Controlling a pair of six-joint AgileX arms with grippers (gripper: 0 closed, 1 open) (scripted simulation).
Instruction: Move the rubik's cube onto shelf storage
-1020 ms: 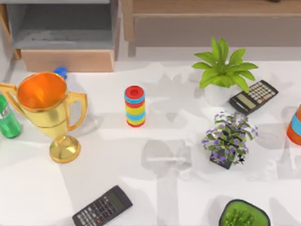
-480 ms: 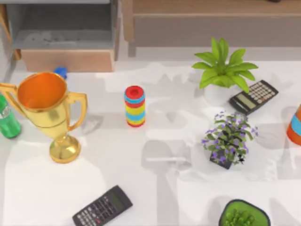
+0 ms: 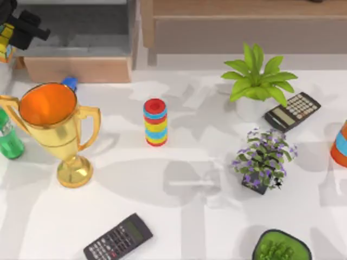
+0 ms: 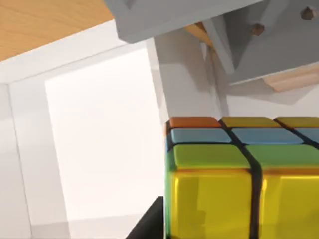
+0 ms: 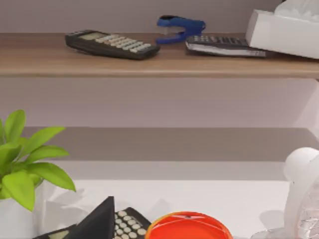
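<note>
Left gripper (image 3: 6, 32) at top-left corner — fingers pinching rubik's cube (image 4: 244, 184)

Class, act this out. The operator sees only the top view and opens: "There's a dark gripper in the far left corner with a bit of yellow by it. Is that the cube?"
Observer: Yes. The left wrist view shows the cube close against the left gripper, with yellow, green and blue tiles.
Operator: What is on the shelf board?
Observer: In the right wrist view the shelf carries two calculators, a blue stapler and a white box.
Operator: Where is the right arm?
Observer: The right gripper sits low over the table, facing the shelf, next to an orange pot.
</note>
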